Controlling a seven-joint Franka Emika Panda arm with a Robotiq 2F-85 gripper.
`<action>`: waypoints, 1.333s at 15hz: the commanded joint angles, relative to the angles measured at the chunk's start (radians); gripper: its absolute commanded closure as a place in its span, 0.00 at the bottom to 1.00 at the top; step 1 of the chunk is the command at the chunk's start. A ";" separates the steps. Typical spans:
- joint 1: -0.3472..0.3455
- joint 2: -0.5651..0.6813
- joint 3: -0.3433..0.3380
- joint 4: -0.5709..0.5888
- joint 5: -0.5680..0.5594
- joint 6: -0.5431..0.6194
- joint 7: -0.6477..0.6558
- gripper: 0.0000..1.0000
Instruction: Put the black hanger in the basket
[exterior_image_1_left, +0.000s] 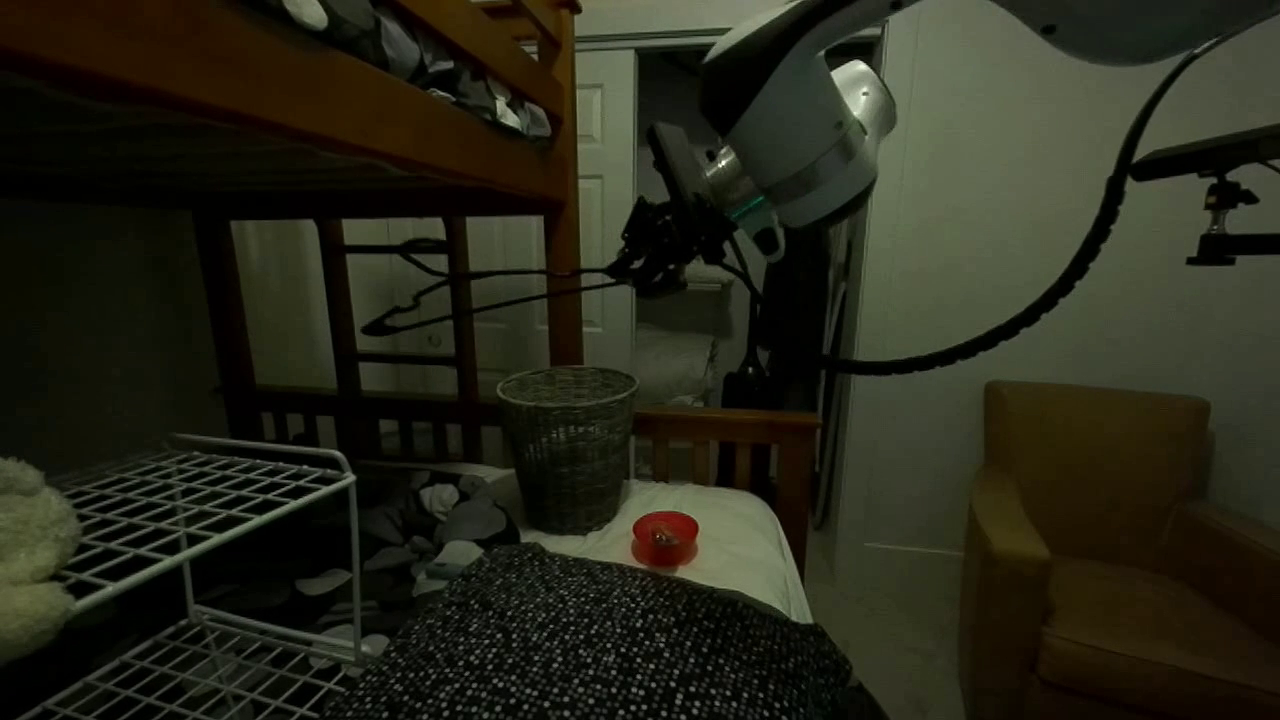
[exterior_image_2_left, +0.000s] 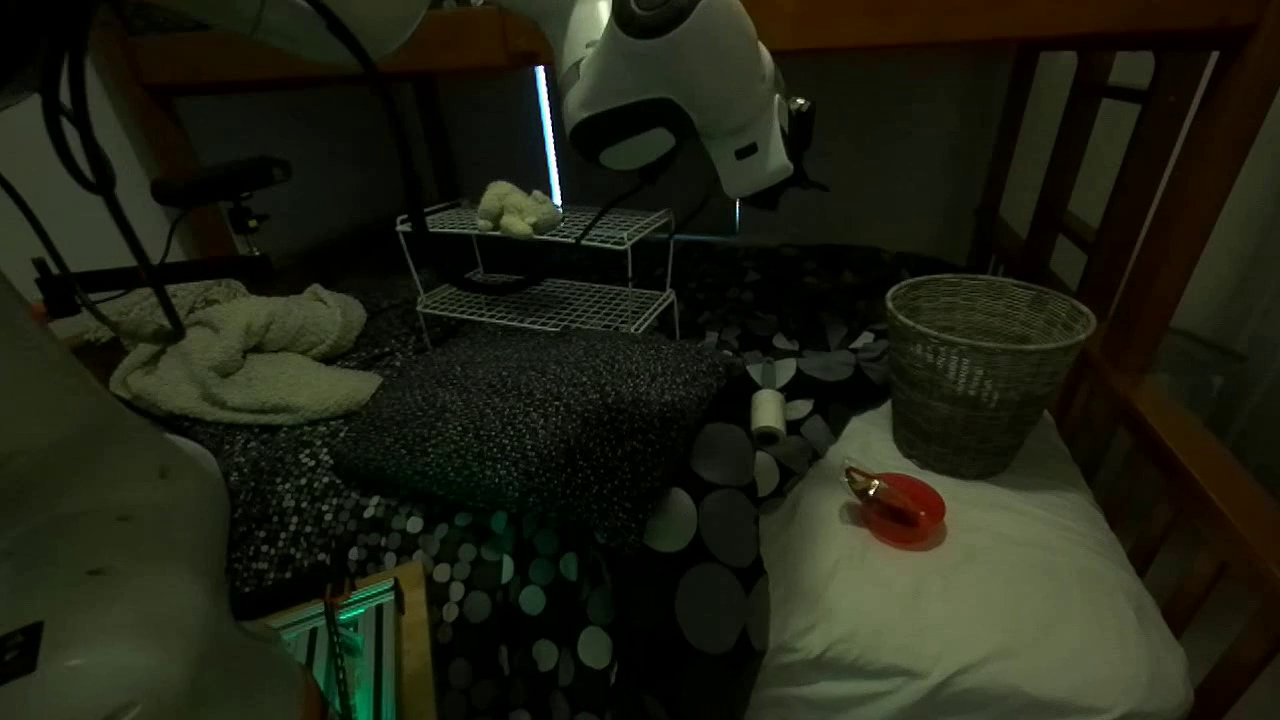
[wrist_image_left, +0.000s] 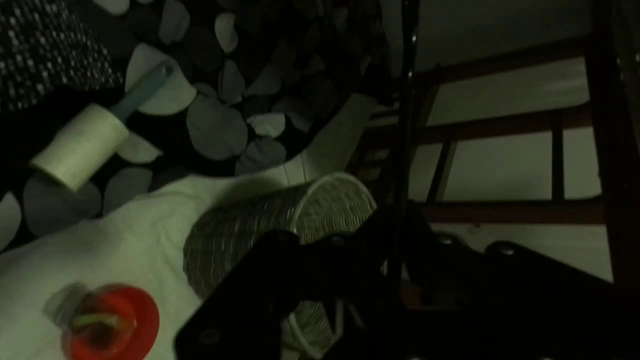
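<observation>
A home bedroom — bunk bed (exterior_image_1_left: 420, 140), pillow (exterior_image_2_left: 950, 620), armchair (exterior_image_1_left: 1110, 500).

It's dim in here. In an exterior view, a brown wooden bunk bed (exterior_image_1_left: 330, 100) fills the upper left, with a ladder (exterior_image_1_left: 400, 358) left of centre. A white panelled door (exterior_image_1_left: 606, 215) stands near the top centre; further right runs a pale wall (exterior_image_1_left: 980, 250), with a tan armchair (exterior_image_1_left: 1100, 480) at lower right and pale floor (exterior_image_1_left: 890, 610) beside it. A thin strip of bright light (exterior_image_2_left: 548, 135) cuts the dark upper middle of an exterior view.
</observation>
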 joint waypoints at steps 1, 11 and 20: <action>-0.077 -0.128 0.000 -0.213 -0.144 0.127 0.117 0.98; -0.162 -0.073 0.003 -0.215 -0.290 0.206 0.201 0.98; -0.448 0.128 0.046 -0.002 -0.755 0.024 0.490 0.98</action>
